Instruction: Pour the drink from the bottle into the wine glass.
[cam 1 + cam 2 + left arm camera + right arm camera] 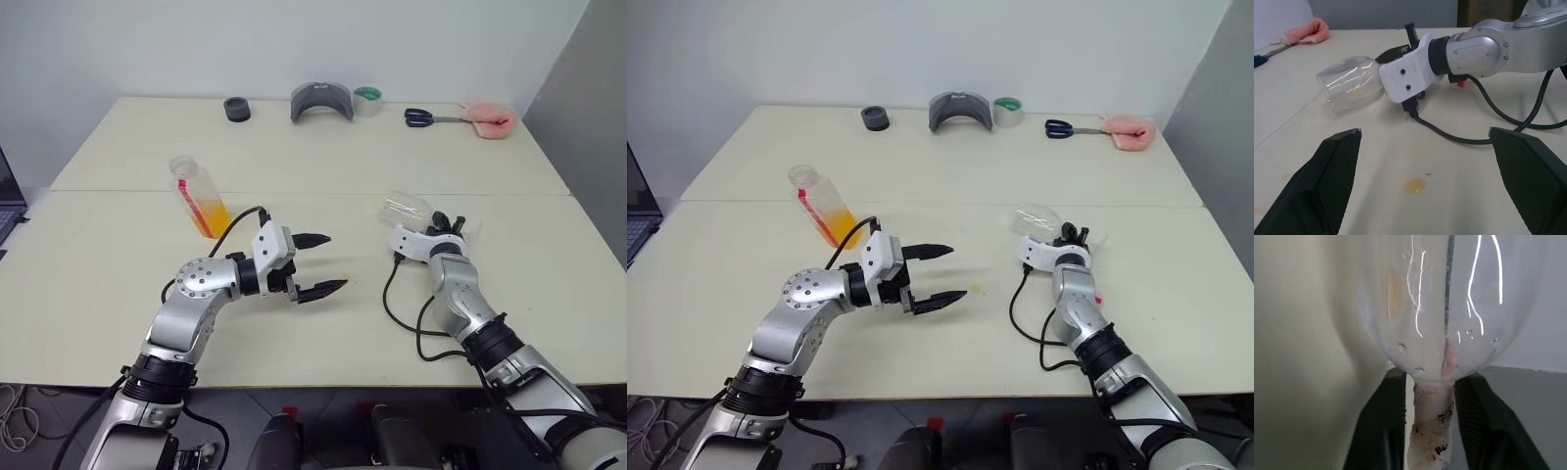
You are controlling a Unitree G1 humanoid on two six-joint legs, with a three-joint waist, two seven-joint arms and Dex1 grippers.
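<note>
Head stereo pair: both eyes look forward and down from above the near edge of the desk [323,166], sharing its whole top to the far edge. Left wrist view: low and level, facing the wine glass [1349,85] nearby. Right wrist view: pressed against the glass bowl and stem.

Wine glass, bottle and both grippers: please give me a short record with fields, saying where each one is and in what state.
wine glass: lying tipped, bowl toward the table's left side, stem between the right gripper's fingers
right gripper: shut on the wine glass stem
bottle: standing on the table, leaning in the head view, no cap on its neck, lower part holds the drink
left gripper: open, holding nothing, apart from the bottle
spill: small yellowish spot on the table between the left gripper's fingers
</note>
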